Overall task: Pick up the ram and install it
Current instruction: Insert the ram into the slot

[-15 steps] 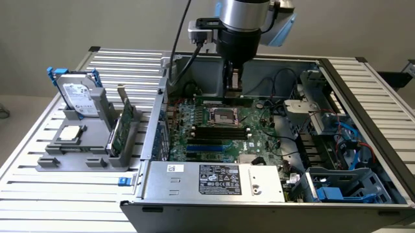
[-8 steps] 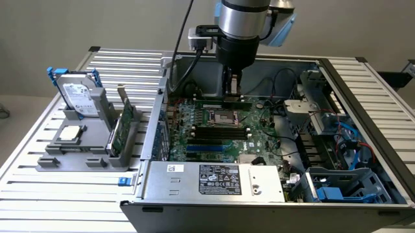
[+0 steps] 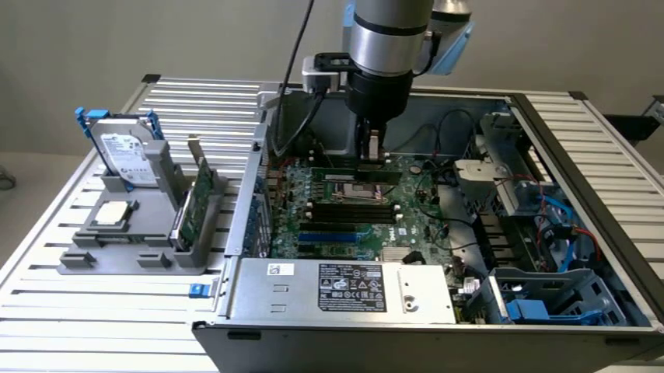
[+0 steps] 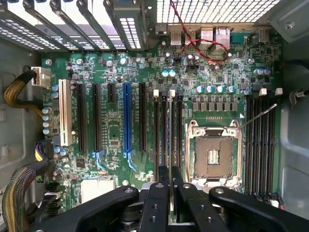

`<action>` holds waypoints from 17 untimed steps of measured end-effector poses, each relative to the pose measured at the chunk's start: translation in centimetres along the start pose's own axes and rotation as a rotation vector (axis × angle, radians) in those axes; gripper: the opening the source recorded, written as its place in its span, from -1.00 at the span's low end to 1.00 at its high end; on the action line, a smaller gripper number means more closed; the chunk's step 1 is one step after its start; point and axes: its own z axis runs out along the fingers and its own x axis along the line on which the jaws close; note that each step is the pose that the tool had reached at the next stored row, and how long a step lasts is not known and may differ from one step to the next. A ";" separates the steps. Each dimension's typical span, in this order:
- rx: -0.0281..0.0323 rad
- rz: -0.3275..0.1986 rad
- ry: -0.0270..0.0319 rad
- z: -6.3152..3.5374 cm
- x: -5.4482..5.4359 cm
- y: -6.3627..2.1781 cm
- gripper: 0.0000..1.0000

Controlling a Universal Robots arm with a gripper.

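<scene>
My gripper (image 3: 372, 151) hangs straight down inside the open computer case (image 3: 581, 155), above the motherboard (image 3: 415, 210). It is shut on the ram (image 3: 353, 166), a thin green stick held level over the board near the CPU socket (image 3: 358, 184). In the wrist view the black fingers (image 4: 159, 198) pinch the ram (image 4: 171, 145), which shows edge-on and runs parallel to the dark memory slots (image 4: 161, 130) beside the socket (image 4: 213, 154). The stick sits above those slots; whether it touches one I cannot tell.
A grey holder (image 3: 135, 249) on the exterior view's left carries a silver hard drive (image 3: 127, 155), a green expansion card (image 3: 202, 194) and a small chip (image 3: 112, 216). The power supply (image 3: 343, 287) fills the case front. Cables (image 3: 560, 225) crowd the case on the exterior view's right; a red wire (image 4: 193, 38) crosses the board.
</scene>
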 end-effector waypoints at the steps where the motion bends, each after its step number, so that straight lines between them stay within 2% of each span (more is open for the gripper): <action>1: 0.0000 0.000 0.0000 0.18 0.0 -0.06 -0.73; 7: 0.0000 0.000 0.0000 1.27 0.0 -0.39 -0.73; 17: 0.0000 0.000 0.0000 3.08 0.2 -0.48 -0.73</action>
